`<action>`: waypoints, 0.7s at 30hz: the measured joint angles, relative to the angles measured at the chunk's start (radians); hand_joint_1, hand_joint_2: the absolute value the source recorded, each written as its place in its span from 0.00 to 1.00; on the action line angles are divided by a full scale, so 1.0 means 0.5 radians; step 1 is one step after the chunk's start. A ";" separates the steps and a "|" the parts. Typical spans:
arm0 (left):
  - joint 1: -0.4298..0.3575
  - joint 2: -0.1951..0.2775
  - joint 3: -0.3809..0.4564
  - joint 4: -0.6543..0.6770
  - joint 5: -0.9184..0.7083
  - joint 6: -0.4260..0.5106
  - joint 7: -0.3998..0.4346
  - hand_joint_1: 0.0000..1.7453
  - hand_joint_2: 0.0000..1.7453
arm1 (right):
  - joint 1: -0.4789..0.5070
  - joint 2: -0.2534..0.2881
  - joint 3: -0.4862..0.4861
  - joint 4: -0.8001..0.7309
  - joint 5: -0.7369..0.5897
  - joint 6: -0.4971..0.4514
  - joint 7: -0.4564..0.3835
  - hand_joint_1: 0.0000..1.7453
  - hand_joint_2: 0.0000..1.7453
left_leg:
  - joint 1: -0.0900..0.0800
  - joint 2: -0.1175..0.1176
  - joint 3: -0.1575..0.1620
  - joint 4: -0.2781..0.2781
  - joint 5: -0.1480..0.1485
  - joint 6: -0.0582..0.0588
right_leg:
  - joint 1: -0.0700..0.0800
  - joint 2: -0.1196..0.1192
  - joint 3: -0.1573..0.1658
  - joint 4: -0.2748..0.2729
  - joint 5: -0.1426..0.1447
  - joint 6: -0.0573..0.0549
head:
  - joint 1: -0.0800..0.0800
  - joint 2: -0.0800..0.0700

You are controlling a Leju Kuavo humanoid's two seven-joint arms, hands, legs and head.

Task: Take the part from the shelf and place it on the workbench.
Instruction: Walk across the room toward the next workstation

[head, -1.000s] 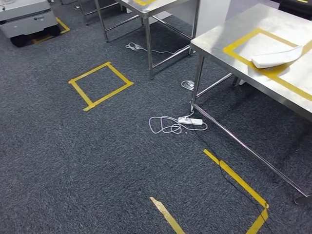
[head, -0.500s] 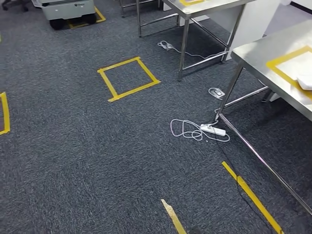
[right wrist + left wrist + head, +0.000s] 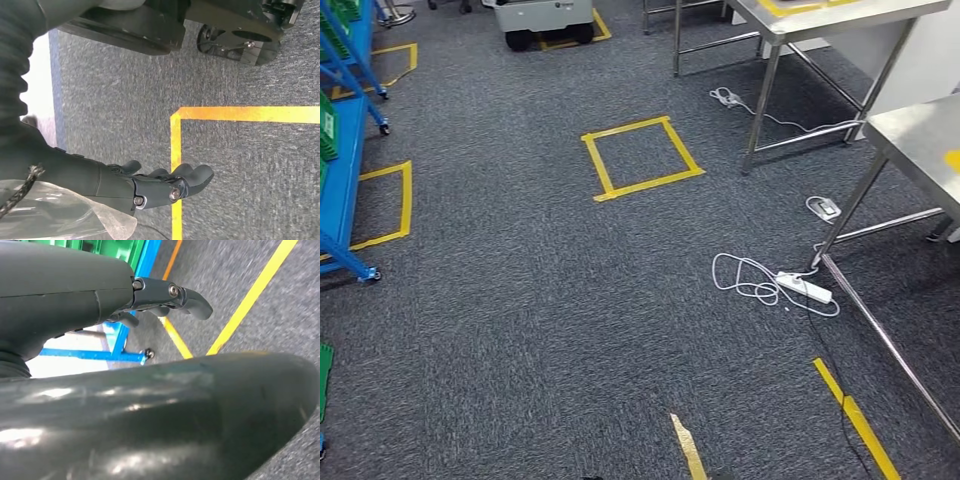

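A blue shelf (image 3: 343, 190) with green bins (image 3: 327, 125) stands at the far left of the head view, across the carpet from me. A corner of the steel workbench (image 3: 916, 140) with a bit of yellow tape shows at the right edge. In the left wrist view my left hand (image 3: 166, 295) hangs with fingers stretched out and nothing in it, near the blue shelf frame (image 3: 120, 340) and green bins (image 3: 113, 247). My right hand (image 3: 158, 187) hangs over the carpet, fingers apart and empty.
A white power strip (image 3: 807, 288) with coiled cable lies by the workbench leg. Yellow tape squares (image 3: 641, 157) mark the grey carpet. A second steel table (image 3: 833, 15) and a grey wheeled unit (image 3: 543, 15) stand at the back.
The camera has swung left: the workbench with the white part on it has slid out at the right, and the blue shelf has come in at the left.
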 joint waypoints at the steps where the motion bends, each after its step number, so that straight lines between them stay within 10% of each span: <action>1: 0.003 0.000 0.000 0.000 -0.001 -0.001 -0.001 0.00 0.00 | 0.000 0.000 0.000 0.000 0.000 0.000 0.000 0.00 1.00 | 0.001 0.011 0.034 -0.066 0.057 0.000 | 0.000 -0.025 0.010 0.000 -0.007 0.003 | -0.001 0.000; 5: -0.004 0.001 0.000 0.000 -0.004 -0.002 -0.005 0.00 0.00 | 0.008 0.000 -0.001 0.000 -0.002 0.000 0.000 0.00 1.00 | -0.024 0.154 0.260 -0.508 0.226 0.036 | 0.017 -0.112 0.036 0.004 -0.054 0.043 | -0.001 0.000; 8: -0.003 0.002 0.000 0.000 -0.014 -0.003 -0.010 0.00 0.00 | 0.005 -0.001 -0.001 -0.001 -0.004 -0.001 -0.002 0.00 1.00 | -0.032 0.121 0.264 -0.541 0.208 0.073 | 0.020 -0.163 0.058 0.003 -0.079 0.070 | 0.005 0.000; 10: 0.000 0.005 0.000 0.000 -0.020 -0.001 -0.010 0.00 0.00 | 0.007 -0.001 -0.001 -0.001 -0.007 -0.002 -0.010 0.00 1.00 | -0.025 0.077 0.268 -0.554 0.215 0.097 | 0.014 -0.080 0.034 0.080 -0.140 0.086 | 0.016 0.000; 14: -0.006 0.003 0.000 0.000 -0.029 0.004 -0.008 0.00 0.00 | -0.011 -0.002 -0.002 -0.002 -0.014 -0.005 -0.029 0.00 1.00 | -0.022 -0.017 0.272 -0.559 0.215 0.120 | 0.012 0.080 -0.230 0.573 -0.333 0.091 | 0.032 0.000; 16: -0.007 0.002 0.000 0.000 -0.028 0.004 -0.008 0.00 0.00 | -0.023 -0.002 -0.002 -0.002 -0.013 -0.005 -0.022 0.00 1.00 | -0.023 -0.077 0.282 -0.558 0.211 0.121 | 0.012 0.091 -0.260 0.570 -0.252 0.085 | 0.032 0.000; 19: -0.010 -0.001 0.000 0.000 -0.027 0.003 -0.008 0.00 0.00 | -0.017 -0.002 -0.001 -0.002 -0.011 -0.003 -0.013 0.00 1.00 | -0.023 -0.170 0.294 -0.552 0.205 0.107 | 0.002 0.196 -0.131 0.200 -0.024 0.070 | 0.033 0.000; 21: -0.010 -0.002 0.000 0.000 -0.027 0.003 -0.008 0.00 0.00 | -0.014 -0.002 -0.001 -0.001 -0.011 -0.003 -0.011 0.00 1.00 | -0.020 -0.218 0.276 -0.547 0.210 0.087 | -0.002 0.259 -0.081 0.075 0.004 0.064 | 0.032 0.000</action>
